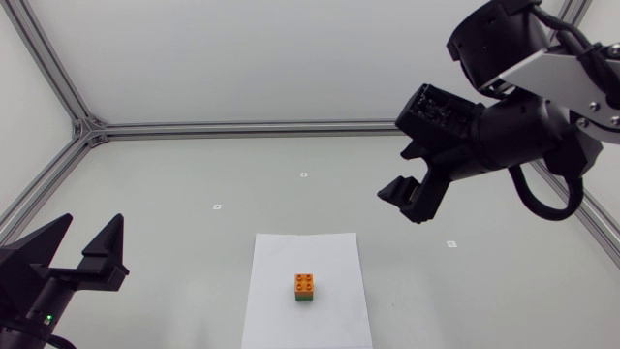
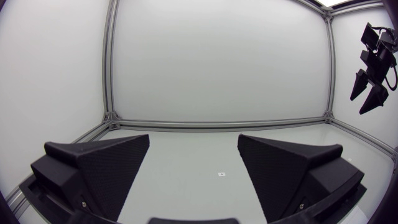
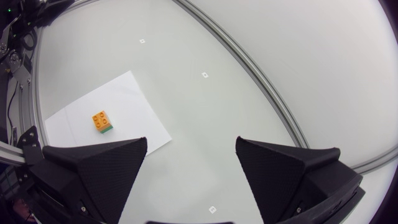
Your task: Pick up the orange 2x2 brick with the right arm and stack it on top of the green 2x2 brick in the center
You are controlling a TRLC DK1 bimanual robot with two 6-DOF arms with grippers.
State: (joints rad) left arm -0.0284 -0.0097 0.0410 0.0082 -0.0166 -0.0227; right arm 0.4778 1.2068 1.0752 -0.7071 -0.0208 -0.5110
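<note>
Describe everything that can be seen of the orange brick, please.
The orange 2x2 brick looks like plastic, with four round studs on top. It sits upright and squarely on the green 2x2 brick, already stacked, near the middle of a white sheet. Only the green brick touches it; the right gripper is open, raised and well apart from it.

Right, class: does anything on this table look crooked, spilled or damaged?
Nothing stands out. The orange brick sits squarely on the green brick, upright on the flat paper sheet; nothing spilled or broken.
</note>
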